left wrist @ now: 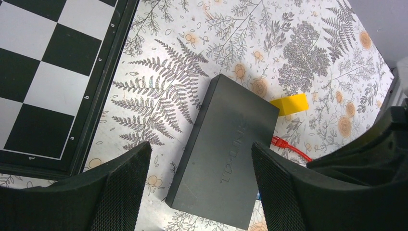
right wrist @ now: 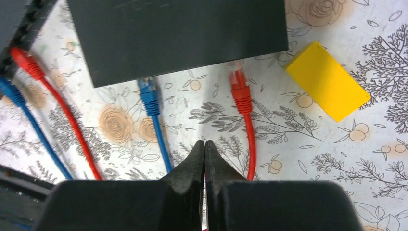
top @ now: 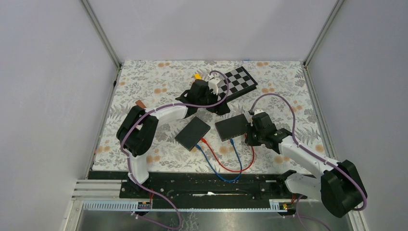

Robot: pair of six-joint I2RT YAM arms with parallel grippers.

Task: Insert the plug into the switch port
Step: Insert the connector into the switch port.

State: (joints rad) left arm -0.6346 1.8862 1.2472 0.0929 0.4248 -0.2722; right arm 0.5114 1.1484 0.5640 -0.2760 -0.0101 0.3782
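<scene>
So the right gripper is sitting with its two black fingers pressed tip to tip, and I can't make out anything pinched between them. The red cable plug is lying loose on the floral tablecloth at about 1 o'clock from those tips. It's pointing its nose at the near edge of the flat black switch box; can't tell if it's actually touching. A blue cable plug is lying at 11 o'clock, nosing up to that same edge. A yellow rectangular block is resting at 2 o'clock. The left gripper is hanging wide open above the box, gripping nothing, with a black-and-white chessboard lying at its 10 o'clock.
</scene>
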